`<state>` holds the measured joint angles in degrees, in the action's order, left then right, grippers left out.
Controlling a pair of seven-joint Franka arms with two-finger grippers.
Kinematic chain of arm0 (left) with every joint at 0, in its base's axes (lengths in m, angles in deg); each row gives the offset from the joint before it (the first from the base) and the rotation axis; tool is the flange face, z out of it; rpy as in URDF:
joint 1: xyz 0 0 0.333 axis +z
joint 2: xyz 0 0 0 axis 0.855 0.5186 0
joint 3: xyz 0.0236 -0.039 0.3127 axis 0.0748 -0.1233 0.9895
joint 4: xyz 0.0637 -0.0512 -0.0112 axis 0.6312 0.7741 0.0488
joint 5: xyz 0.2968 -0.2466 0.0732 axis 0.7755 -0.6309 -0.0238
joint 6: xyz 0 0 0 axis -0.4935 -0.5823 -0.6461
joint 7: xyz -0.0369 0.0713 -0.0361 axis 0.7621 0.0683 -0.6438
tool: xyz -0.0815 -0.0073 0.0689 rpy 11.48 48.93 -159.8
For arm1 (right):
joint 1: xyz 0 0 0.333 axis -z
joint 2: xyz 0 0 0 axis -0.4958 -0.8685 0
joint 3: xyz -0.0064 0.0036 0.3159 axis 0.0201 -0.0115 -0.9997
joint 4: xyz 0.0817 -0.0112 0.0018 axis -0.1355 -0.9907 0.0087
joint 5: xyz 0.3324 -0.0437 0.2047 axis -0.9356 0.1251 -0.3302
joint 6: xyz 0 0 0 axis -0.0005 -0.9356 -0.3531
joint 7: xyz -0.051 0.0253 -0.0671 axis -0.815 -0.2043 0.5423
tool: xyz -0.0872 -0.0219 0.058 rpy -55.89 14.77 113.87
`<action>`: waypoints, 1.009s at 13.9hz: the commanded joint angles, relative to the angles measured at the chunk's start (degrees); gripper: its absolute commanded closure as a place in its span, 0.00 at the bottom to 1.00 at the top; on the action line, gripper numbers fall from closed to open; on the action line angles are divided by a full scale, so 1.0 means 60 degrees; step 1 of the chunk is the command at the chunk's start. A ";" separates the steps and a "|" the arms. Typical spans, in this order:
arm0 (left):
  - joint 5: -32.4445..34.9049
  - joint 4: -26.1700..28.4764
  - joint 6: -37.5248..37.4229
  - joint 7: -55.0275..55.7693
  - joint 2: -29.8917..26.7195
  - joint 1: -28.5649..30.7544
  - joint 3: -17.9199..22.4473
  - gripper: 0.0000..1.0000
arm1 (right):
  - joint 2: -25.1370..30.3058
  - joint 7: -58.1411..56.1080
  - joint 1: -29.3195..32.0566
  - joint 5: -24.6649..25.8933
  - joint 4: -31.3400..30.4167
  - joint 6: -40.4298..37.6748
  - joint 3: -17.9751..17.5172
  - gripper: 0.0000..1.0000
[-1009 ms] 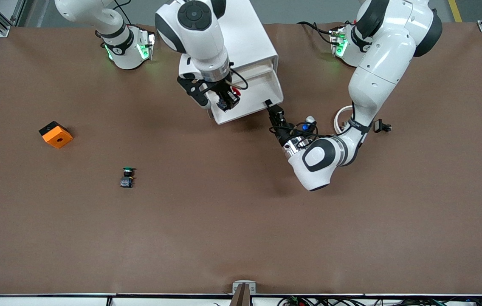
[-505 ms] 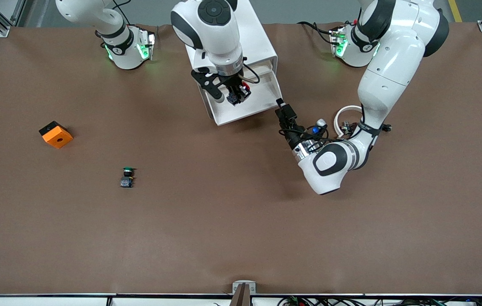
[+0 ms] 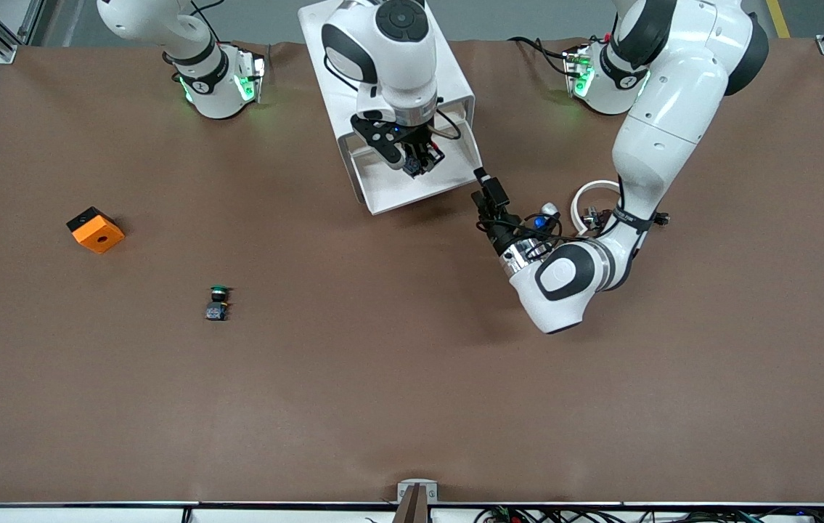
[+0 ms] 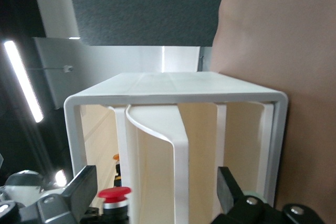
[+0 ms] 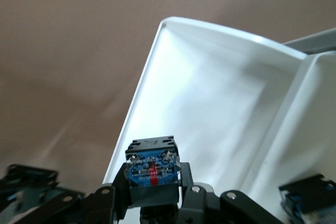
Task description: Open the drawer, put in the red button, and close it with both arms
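Front view: nearest the camera we note the left end effector [image 3: 483, 179], fingers apart and empty, just off the open drawer [image 3: 412, 190], at its corner toward the left arm's end. Above the drawer tray hangs the right end effector [image 3: 422, 161], clamped on the red button [image 5: 152, 169]. The button's long axis appears to lie across the fingers, blue base toward the wrist camera, red cap [image 4: 114, 193] away from it. We judge the drawer lies directly beneath it.

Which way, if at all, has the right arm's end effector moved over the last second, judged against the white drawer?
Yes. The right end effector, carrying the red button, has shifted from the drawer edge toward the left arm's end, over the tray.
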<state>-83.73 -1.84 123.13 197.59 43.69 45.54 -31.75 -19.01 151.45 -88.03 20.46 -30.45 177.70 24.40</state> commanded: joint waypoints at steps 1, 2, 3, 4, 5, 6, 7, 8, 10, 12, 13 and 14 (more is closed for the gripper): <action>0.0838 -0.0244 -0.0089 -0.0289 -0.0489 0.0021 -0.0095 0.00 | -0.0333 0.0235 -0.0140 0.0222 0.0235 0.0034 0.0116 1.00; 0.1029 -0.0245 -0.0088 -0.0596 -0.0664 0.0021 -0.0095 0.00 | -0.0348 0.0235 -0.0140 0.0222 0.0235 0.0035 0.0116 1.00; 0.1278 -0.0289 -0.0088 -0.1020 -0.0855 0.0007 -0.0109 0.00 | -0.0348 0.0235 -0.0125 0.0222 0.0220 0.0020 0.0116 1.00; 0.1657 -0.0289 -0.0088 -0.1387 -0.1074 -0.0037 -0.0110 0.00 | -0.0348 0.0220 -0.0111 0.0222 0.0220 0.0005 0.0116 1.00; 0.2111 -0.0289 -0.0088 -0.1680 -0.1279 -0.0081 -0.0124 0.00 | -0.0348 0.0220 -0.0082 0.0222 0.0220 0.0005 0.0116 1.00; 0.2536 -0.0304 -0.0088 -0.2075 -0.1455 -0.0125 -0.0124 0.00 | -0.0363 0.0206 -0.0052 0.0222 0.0220 -0.0009 0.0116 1.00; 0.2888 -0.0420 -0.0088 -0.2412 -0.1573 -0.0140 -0.0139 0.00 | -0.0363 0.0148 -0.0023 0.0208 0.0220 -0.0038 0.0116 0.53; 0.3283 -0.0639 -0.0088 -0.2764 -0.1589 -0.0169 -0.0139 0.00 | -0.0363 0.0191 -0.0037 0.0222 0.0220 -0.0039 0.0116 0.01; 0.4132 -0.0947 -0.0088 -0.3466 -0.1633 -0.0198 -0.0168 0.00 | -0.0349 0.0133 -0.0081 0.0222 0.0235 -0.0053 0.0116 0.00; 0.4982 -0.1095 -0.0001 -0.4593 -0.1982 -0.0257 -0.0285 0.00 | -0.0348 0.0103 -0.0052 0.0368 0.0264 -0.0068 0.0116 0.00; 0.5363 -0.1095 0.0101 -0.5091 -0.2173 -0.0257 -0.0401 0.00 | -0.0334 0.0002 -0.0023 0.0427 0.0293 -0.0068 0.0116 0.00; 0.5715 -0.1095 0.0305 -0.5474 -0.2349 -0.0257 -0.0548 0.00 | -0.0334 -0.0188 0.0006 0.0413 0.0380 -0.0111 0.0145 0.00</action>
<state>-53.53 -8.58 123.50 169.05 32.60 44.56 -33.86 -20.77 151.36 -88.08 22.00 -29.78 178.14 24.97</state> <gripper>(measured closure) 0.000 0.000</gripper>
